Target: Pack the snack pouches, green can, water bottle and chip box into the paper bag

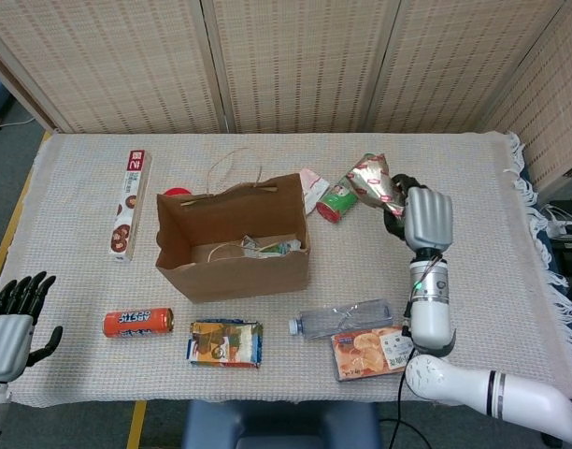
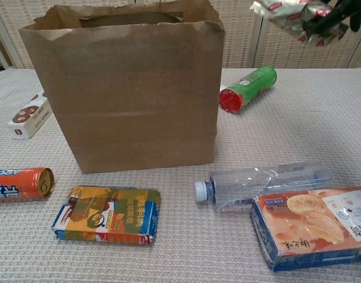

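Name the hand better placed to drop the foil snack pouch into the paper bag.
The right hand, probably: it already holds the foil snack pouch lifted above the green can, just right of the paper bag. The left hand sits idle at the table's left edge, holding nothing.

Paper bag (image 1: 232, 238) stands mid-table; green can (image 1: 342, 199) lies to its right (behind the water bottle (image 1: 342, 318)). Chip box (image 1: 378, 350) lies right of the bottle, snack pouch (image 1: 224, 343) before the bag.
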### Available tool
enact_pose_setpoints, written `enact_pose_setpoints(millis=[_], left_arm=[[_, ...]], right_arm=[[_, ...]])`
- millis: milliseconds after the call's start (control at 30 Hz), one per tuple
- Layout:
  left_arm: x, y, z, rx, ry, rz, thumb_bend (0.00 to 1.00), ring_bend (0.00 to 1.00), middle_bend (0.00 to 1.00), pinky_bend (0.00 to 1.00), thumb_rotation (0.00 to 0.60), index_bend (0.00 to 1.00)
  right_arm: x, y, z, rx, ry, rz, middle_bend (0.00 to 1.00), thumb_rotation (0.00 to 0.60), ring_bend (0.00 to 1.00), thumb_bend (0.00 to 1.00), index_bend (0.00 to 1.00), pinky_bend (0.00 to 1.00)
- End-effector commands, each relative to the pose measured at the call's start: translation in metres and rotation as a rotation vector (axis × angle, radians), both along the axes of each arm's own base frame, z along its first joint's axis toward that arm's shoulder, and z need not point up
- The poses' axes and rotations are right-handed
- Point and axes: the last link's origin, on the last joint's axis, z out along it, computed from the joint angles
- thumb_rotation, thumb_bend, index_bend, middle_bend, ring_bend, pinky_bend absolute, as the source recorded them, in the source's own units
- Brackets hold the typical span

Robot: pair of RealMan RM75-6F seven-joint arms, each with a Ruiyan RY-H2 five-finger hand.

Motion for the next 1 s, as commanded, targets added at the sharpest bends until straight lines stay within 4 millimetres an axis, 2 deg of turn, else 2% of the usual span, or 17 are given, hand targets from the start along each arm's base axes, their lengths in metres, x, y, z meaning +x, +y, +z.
enact_pose_setpoints(millis=[33, 167, 267, 433, 533, 733, 867, 1000], left_arm=[[0.000, 0.000, 0.000, 0.001, 0.000, 0.000, 0.39, 0.00, 0.00, 0.00, 0.600, 0.03], [0.000, 0.000, 0.000, 0.002, 0.001, 0.001, 0.39, 0.00, 0.00, 0.00, 0.600, 0.03], [0.000, 0.000, 0.000, 0.004, 0.000, 0.003, 0.39, 0.00, 0.00, 0.00, 0.600, 0.03], [0.000, 0.000, 0.000, 0.003, -0.002, 0.003, 0.39, 0.00, 0.00, 0.00, 0.600, 0.04], [0.000, 0.000, 0.000, 0.003, -0.003, 0.002, 0.39, 0.00, 0.00, 0.00, 0.600, 0.04], [0.000, 0.000, 0.001, 0.001, -0.007, 0.002, 0.39, 0.00, 0.00, 0.00, 0.600, 0.03], [-0.001, 0.000, 0.001, -0.001, -0.011, 0.003, 0.39, 0.00, 0.00, 0.00, 0.600, 0.04], [-0.001, 0.000, 0.001, -0.003, -0.014, 0.003, 0.39, 0.00, 0.00, 0.00, 0.600, 0.04]], right_arm=[[0.024, 0.000, 0.031, -0.082, -0.031, 0.060, 0.57, 0.600, 0.59, 0.50, 0.68, 0.70], [0.062, 0.003, 0.043, -0.099, -0.018, 0.157, 0.57, 0.600, 0.59, 0.50, 0.68, 0.70], [0.091, 0.008, 0.042, -0.097, 0.022, 0.243, 0.57, 0.600, 0.59, 0.51, 0.68, 0.70], [0.129, 0.019, 0.024, -0.065, 0.082, 0.348, 0.58, 0.600, 0.59, 0.50, 0.68, 0.70], [0.150, 0.025, 0.006, -0.021, 0.097, 0.392, 0.58, 0.600, 0.59, 0.50, 0.68, 0.70], [0.169, 0.031, -0.032, 0.059, 0.157, 0.403, 0.58, 0.600, 0.59, 0.50, 0.68, 0.70], [0.167, 0.033, -0.056, 0.105, 0.228, 0.380, 0.58, 0.600, 0.59, 0.50, 0.68, 0.70], [0.163, 0.031, -0.069, 0.127, 0.259, 0.361, 0.58, 0.600, 0.59, 0.50, 0.68, 0.70]])
